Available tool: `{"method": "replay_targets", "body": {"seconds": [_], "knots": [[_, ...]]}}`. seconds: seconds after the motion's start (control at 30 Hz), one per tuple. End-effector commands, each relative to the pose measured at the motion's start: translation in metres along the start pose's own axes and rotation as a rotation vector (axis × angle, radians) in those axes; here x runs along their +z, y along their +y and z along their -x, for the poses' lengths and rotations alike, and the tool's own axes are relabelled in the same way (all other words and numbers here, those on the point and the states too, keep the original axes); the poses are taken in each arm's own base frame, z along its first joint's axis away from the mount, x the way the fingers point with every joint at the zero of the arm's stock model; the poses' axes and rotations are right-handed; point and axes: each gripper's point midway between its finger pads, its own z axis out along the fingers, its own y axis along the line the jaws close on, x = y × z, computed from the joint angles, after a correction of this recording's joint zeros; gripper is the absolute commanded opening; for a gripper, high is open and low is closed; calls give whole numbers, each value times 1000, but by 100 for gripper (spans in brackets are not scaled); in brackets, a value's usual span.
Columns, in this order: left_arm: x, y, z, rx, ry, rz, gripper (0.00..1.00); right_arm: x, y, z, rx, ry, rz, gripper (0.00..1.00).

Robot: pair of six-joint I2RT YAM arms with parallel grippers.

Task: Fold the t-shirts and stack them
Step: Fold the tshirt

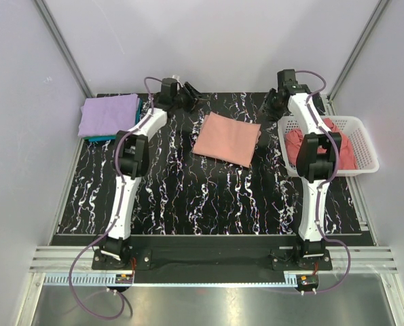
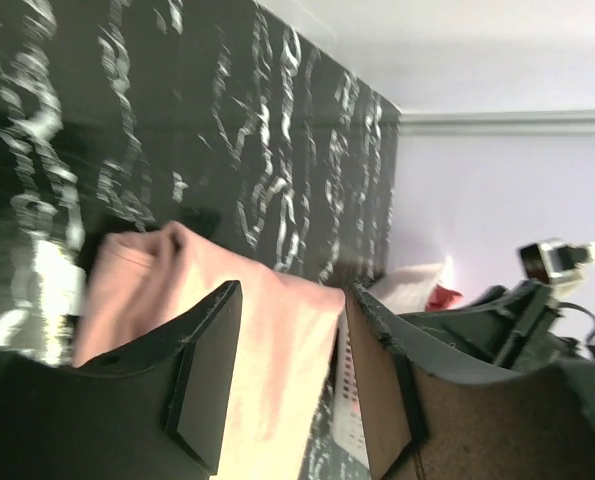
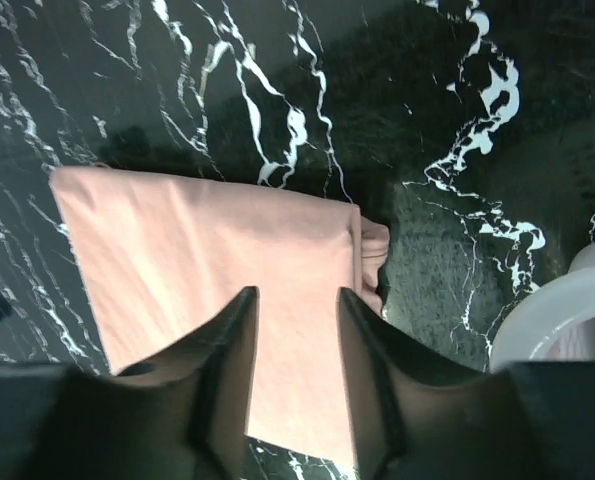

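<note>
Top external view: the black, white-veined surface fills the middle, with both arms reaching from the near edge towards the far edge. A white lattice basket sits at the right edge, closer to the far right corner, holding crumpled rose-pink cloth; the right arm crosses in front of part of it. A salmon-pink t-shirt, folded into a flat rectangle and turned slightly askew, lies on the far half of the surface, just right of centre. At the far left corner a folded lavender t-shirt rests on a teal t-shirt, of which only an edge shows. The left gripper is near the far edge, left of the salmon shirt, and the right gripper is near the far edge between the shirt and the basket. Both wrist views show each gripper released, fingers spread with nothing held, the salmon shirt lying flat beyond them.
</note>
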Motion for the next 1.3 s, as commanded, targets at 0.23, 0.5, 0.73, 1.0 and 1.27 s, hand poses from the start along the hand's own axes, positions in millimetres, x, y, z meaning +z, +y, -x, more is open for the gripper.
{"method": "replay_targets", "body": {"seconds": [0.23,0.5,0.73,1.0,1.27], "knots": [[-47,-41,-33,223,50,-16,48,-2,31,-33,-22,100,170,32],[-35,22,-108,201,222,125,43,33,-8,-74,-43,192,78,38],[-59,64,-101,200,182,308,43,13,3,-55,-88,141,101,39],[-95,86,-108,219,174,392,43,6,11,-55,-92,139,139,45],[-119,81,-125,182,182,372,45,11,57,-60,-144,178,313,36]]}}
